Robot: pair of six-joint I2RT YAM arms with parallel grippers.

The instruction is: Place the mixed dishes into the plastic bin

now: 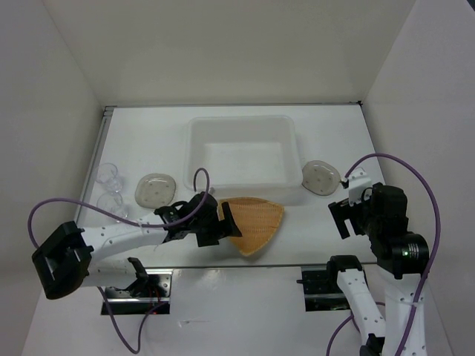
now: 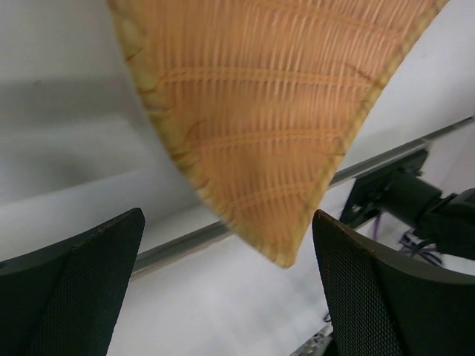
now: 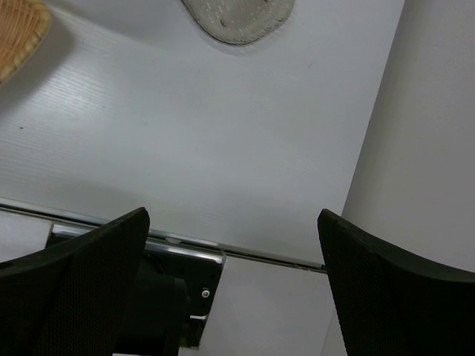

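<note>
The tan woven plate (image 1: 256, 222) lies on the table just in front of the plastic bin (image 1: 194, 159). My left gripper (image 1: 221, 221) is open at the plate's left edge. In the left wrist view a corner of the plate (image 2: 267, 111) points into the gap of the left gripper (image 2: 226, 289), touching neither finger. One speckled plate (image 1: 154, 190) lies left of the bin, another (image 1: 320, 178) at its right. Two clear glasses (image 1: 110, 178) stand at far left. My right gripper (image 1: 341, 215) is open and empty, near the right speckled plate (image 3: 237, 18).
White walls close in the table on the left, back and right. A metal strip (image 1: 245, 265) runs along the near table edge, with the arm mounts (image 1: 326, 285) below it. A purple cable (image 1: 415, 185) loops over the right arm.
</note>
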